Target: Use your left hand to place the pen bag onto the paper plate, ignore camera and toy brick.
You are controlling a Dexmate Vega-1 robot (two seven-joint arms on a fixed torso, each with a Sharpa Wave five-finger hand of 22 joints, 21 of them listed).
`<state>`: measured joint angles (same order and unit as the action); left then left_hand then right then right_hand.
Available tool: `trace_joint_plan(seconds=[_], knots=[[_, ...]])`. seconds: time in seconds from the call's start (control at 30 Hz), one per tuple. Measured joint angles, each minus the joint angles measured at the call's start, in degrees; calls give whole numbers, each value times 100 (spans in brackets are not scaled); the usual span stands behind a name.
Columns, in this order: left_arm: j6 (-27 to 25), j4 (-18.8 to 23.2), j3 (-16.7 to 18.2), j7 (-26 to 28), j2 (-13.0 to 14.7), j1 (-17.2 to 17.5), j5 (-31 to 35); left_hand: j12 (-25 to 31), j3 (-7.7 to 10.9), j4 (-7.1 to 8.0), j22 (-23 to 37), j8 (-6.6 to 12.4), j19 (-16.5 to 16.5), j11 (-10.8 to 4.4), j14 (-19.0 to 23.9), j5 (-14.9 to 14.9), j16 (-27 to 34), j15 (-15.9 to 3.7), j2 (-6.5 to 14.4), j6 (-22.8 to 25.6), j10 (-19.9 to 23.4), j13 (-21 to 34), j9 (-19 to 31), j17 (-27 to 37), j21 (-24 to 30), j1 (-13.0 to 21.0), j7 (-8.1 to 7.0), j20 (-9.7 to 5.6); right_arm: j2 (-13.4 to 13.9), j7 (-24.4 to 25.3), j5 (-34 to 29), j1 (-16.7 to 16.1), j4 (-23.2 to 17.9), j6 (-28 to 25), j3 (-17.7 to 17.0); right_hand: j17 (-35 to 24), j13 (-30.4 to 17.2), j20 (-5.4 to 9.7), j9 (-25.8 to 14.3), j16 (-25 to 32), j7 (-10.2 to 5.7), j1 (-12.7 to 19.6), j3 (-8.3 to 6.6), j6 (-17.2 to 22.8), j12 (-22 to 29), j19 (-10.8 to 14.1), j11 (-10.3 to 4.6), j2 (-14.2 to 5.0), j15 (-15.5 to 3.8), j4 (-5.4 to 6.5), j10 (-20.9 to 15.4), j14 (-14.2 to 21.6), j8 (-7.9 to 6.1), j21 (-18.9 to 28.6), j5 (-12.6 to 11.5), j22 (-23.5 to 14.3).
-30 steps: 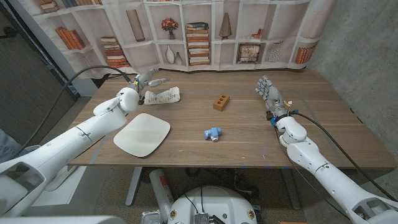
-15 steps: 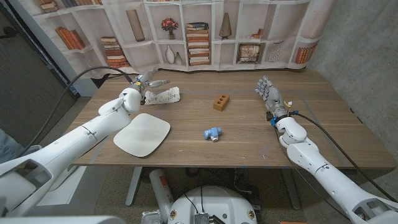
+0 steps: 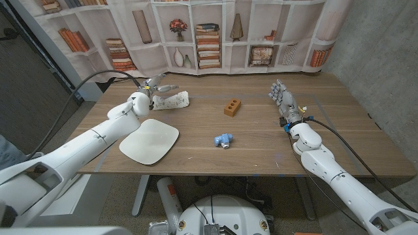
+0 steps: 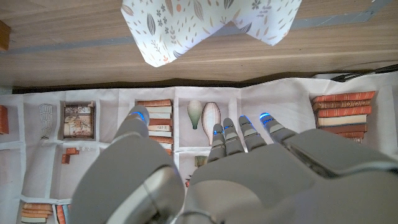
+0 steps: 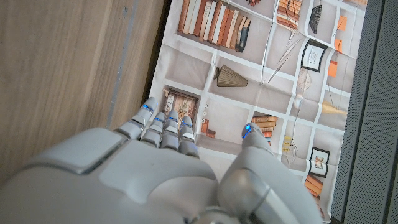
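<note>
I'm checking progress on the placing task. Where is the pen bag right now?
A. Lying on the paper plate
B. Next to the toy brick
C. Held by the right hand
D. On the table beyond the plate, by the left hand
D: the pen bag lies on the wood beyond the paper plate, with the left hand open just beside it; its fingers are spread, holding nothing.

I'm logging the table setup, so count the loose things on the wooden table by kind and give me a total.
White patterned fabric pen bag: 1
White rounded square paper plate: 1
Brown toy brick with holes: 1
Small blue toy camera: 1
Total: 4
</note>
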<state>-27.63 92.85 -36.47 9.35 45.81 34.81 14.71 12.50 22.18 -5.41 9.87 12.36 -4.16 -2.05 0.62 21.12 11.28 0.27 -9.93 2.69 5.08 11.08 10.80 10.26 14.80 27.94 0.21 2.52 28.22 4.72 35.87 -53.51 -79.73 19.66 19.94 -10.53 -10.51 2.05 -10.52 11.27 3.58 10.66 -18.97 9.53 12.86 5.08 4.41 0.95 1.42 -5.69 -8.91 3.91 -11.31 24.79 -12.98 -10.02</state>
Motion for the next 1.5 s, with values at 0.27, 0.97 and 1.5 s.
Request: trace_joint_plan(seconds=[0.27,0.97,1.5], knots=[[-14,-218,-203,-206,-85,-210,71,-22,-23,-22,14,0,19,44,-7,7,0,7,0,0,-44,-1,0,0,0,0,0,19,-32,33,-30,25,-3,-8,18,0,0,0,0,0,1,1,0,1,0,0,22,-1,0,0,-22,0,0,-23,0,0],[-89,-591,-577,-463,-269,-497,254,-65,-127,-125,14,-41,2,83,-32,50,-33,91,-23,-34,-166,-1,0,0,-63,83,-33,49,-90,96,-87,69,12,-20,60,1,0,0,0,0,-10,30,24,51,0,-1,21,-30,0,24,-21,-1,0,-85,28,1],[-142,-806,-861,-653,-440,-704,444,-65,-206,-156,13,-41,3,144,-48,50,-32,107,-23,-87,-227,-2,-1,0,-107,83,-42,48,-155,55,-80,109,133,21,88,1,0,0,0,0,-9,30,41,50,0,-1,-10,-30,0,7,-52,-1,0,-129,27,2]])
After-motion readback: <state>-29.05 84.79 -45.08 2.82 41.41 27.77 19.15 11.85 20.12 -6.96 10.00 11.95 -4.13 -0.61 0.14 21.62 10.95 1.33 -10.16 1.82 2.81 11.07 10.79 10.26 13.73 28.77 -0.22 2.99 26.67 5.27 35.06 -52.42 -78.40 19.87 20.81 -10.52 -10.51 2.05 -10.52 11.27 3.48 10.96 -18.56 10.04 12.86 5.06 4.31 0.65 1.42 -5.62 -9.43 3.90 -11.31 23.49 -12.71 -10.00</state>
